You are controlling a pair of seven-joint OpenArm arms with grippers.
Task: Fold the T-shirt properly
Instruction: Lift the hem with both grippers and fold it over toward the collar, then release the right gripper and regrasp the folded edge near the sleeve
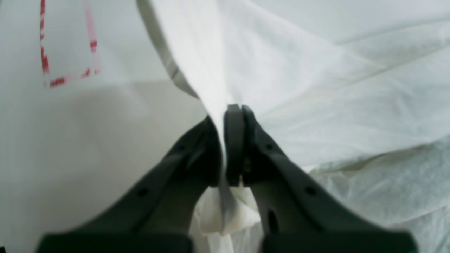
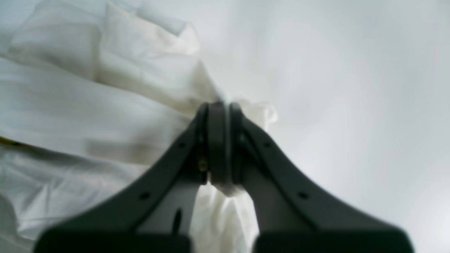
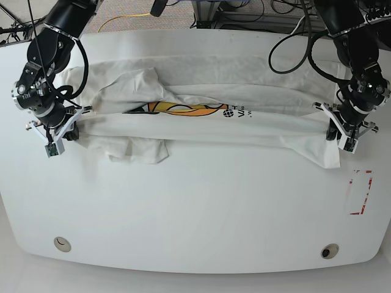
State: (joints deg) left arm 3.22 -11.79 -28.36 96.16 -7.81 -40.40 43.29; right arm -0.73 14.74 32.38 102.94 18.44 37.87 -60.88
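You are mid-fold: the one white cotton T-shirt [image 3: 201, 119] with its orange and black print lies stretched crosswise on the white table [image 3: 195, 207], already doubled lengthwise. Your two grippers each pinch an end of it. The left gripper [image 1: 232, 112] has its jaws clamped on a fabric edge; the right gripper [image 2: 218, 107] is likewise clenched on bunched cloth. Next, I judge, carry both ends together evenly, keeping tension. One red dashed rectangle [image 3: 360, 193] marks the table.

Black lettering stood on the T-shirt [image 3: 201, 104] beside a small globe sign and the orange print; a fold hid most of it; only a "V" and "TH" could be made out.
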